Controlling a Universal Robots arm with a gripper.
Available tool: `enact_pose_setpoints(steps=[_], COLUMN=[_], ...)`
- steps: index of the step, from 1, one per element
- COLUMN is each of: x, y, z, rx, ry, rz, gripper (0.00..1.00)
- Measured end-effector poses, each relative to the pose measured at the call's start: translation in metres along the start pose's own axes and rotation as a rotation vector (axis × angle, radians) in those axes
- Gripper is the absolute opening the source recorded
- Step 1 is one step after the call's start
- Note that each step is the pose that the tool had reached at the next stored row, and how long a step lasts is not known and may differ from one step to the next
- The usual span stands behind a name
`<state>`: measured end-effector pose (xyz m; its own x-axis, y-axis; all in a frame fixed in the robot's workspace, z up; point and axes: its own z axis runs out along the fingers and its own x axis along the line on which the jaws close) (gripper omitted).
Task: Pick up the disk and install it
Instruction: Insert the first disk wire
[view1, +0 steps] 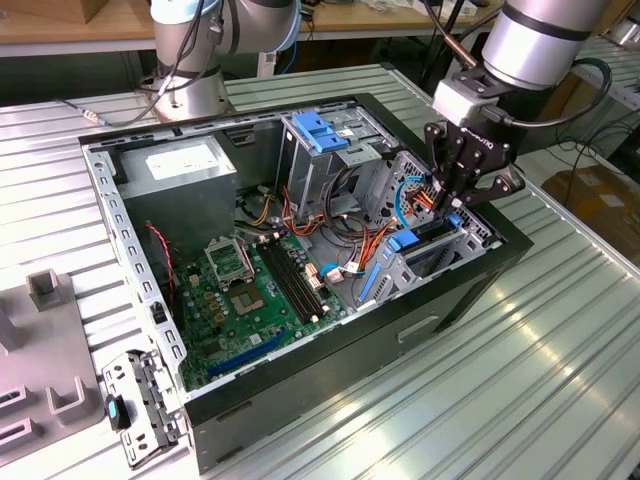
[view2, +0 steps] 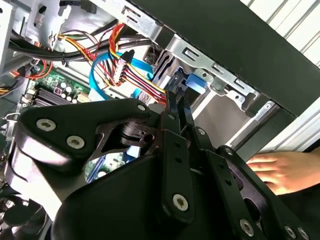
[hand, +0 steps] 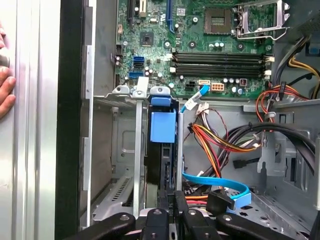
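Inside the open computer case (view1: 300, 400), the disk (hand: 161, 150) is seen upright in its bay, pinched at its edge by the closed gripper (view1: 455, 205).

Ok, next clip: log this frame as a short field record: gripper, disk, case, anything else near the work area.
gripper: low over the drive bay at the case's end on the exterior view's right, fingers close together
disk: standing on edge in the bay slot, blue tab on its end, gripper at its near edge
grasp: appears pinched on the disk; contact partly hidden
case: open on the table, motherboard exposed
cables: orange, red and blue bundles beside the bay
hand: a person's, resting outside the case wall
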<state>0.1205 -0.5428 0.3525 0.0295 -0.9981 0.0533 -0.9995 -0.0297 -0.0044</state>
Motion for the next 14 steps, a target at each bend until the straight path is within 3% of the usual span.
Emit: enact_pose_setpoints(steps=[3, 10, 14], x=[0.0000, -0.0001, 0.0000], y=[0.0020, 0.0046, 0.0066], z=[0.0009, 0.0012, 0.0015], rx=[0.0110, 0.0115, 0.0130], ry=[-0.0024, -0.0025, -0.0027], rz=[-0.001, 0.000, -0.030], gripper=[0.17, 0.17, 0.17])
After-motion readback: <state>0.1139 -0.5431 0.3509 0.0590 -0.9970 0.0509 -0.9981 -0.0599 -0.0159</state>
